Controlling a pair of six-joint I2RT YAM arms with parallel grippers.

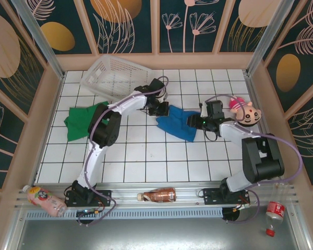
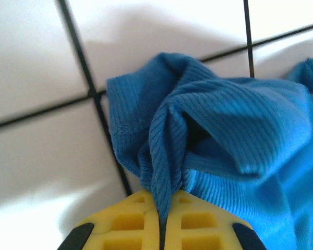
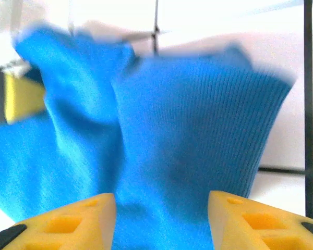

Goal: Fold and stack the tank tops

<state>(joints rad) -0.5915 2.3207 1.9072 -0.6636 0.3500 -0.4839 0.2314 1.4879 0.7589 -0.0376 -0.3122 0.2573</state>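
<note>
A blue tank top (image 1: 180, 124) lies crumpled mid-table between the two grippers. My left gripper (image 1: 161, 109) is at its left end, and the left wrist view has this gripper (image 2: 164, 211) shut on a pinched ridge of the blue ribbed cloth (image 2: 224, 125). My right gripper (image 1: 198, 123) is at the top's right end. Seen from the right wrist, the gripper (image 3: 161, 213) is open, its yellow fingers (image 3: 73, 224) wide apart over the blue cloth (image 3: 188, 130). A green tank top (image 1: 81, 121) lies flat at the left of the table.
A white lattice basket (image 1: 112, 78) lies tipped at the back left. A pink plush toy (image 1: 243, 110) sits by the right arm. Bottles lie along the front rail (image 1: 47, 200) (image 1: 159, 195) (image 1: 274, 212). Low walls border the white tiled table (image 1: 146, 156).
</note>
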